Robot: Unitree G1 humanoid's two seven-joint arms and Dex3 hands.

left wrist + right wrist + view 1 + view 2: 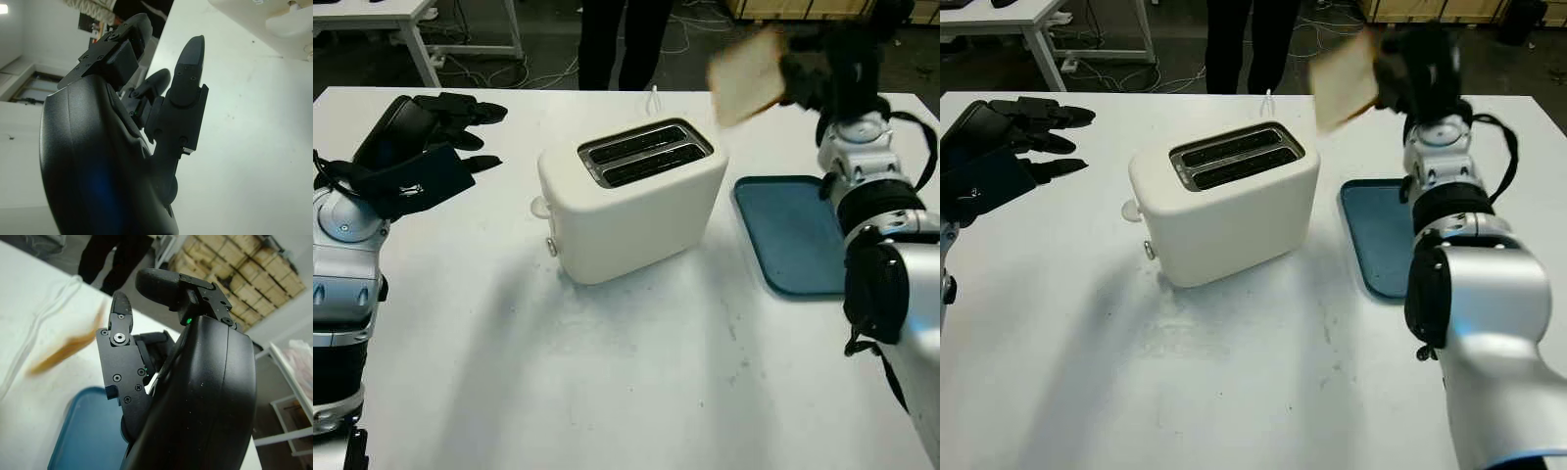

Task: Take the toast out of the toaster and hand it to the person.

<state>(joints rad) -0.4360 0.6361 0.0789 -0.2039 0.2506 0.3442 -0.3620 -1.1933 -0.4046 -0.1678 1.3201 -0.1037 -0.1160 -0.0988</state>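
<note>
A white two-slot toaster [631, 201] stands mid-table, and its slots look dark. My right hand [800, 69] is raised over the far right of the table, beyond the toaster, shut on a slice of toast [747, 76]. The slice tilts out to the hand's left, toward the table's far edge, and is blurred by motion; in the right wrist view the toast [66, 351] hangs edge-on beside my fingers [120, 318]. My left hand [460, 132] is open, held above the table left of the toaster. A person [617, 44] in dark trousers stands behind the table's far edge.
A blue tray [788, 235] lies flat right of the toaster, under my right forearm. The toaster's white cord [653, 98] runs off the far edge. Another white table [372, 15] stands at the back left, and cables lie on the floor.
</note>
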